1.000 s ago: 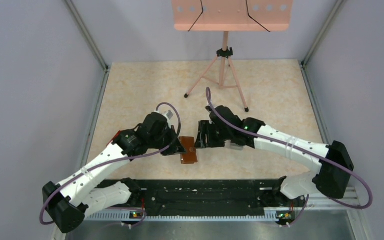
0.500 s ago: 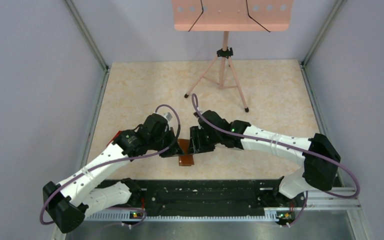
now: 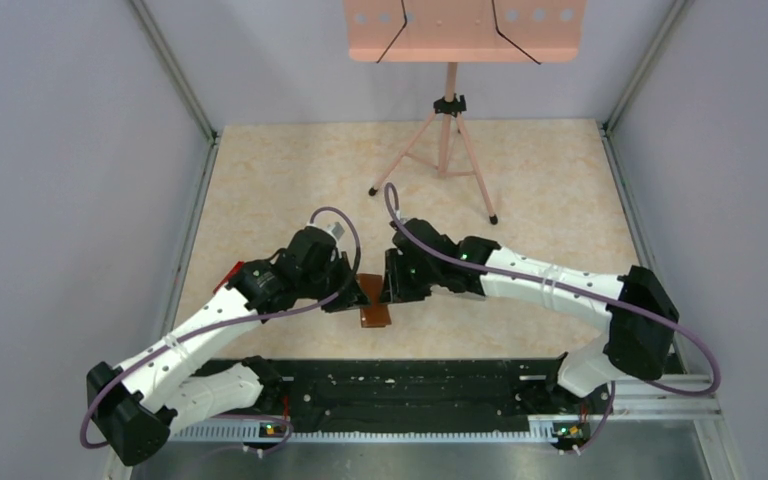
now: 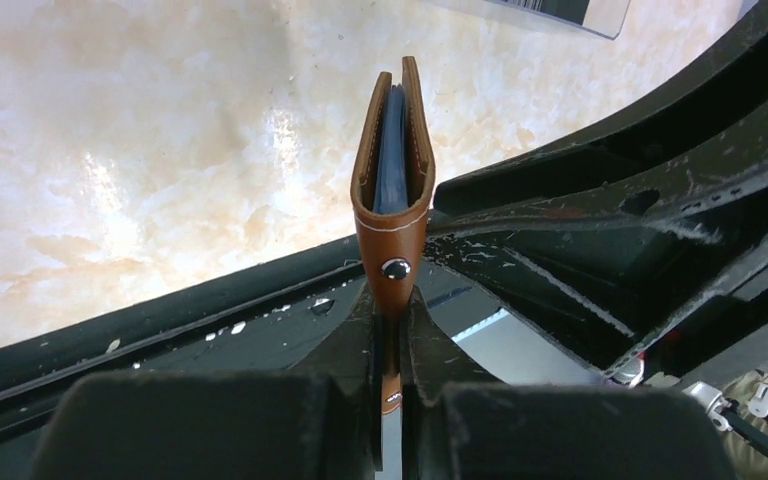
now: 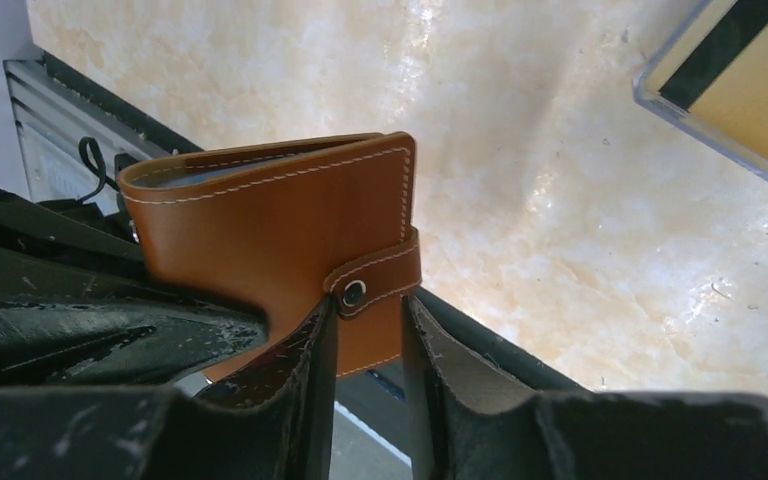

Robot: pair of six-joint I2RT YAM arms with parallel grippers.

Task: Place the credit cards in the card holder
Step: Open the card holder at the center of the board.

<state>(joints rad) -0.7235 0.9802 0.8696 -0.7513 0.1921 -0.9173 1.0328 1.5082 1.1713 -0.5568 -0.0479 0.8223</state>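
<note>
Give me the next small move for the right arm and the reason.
Probably close the right pincer on the snap tab and peel it off its stud. The card holder is snapped shut, the left pincer clamps its edge, and the right pincer's jaws stand apart on either side of the tab, so nothing can go in yet.

Brown card holder [image 5: 270, 220] folded, snapped, on edge, credit cards [image 5: 750, 100] apart
</note>
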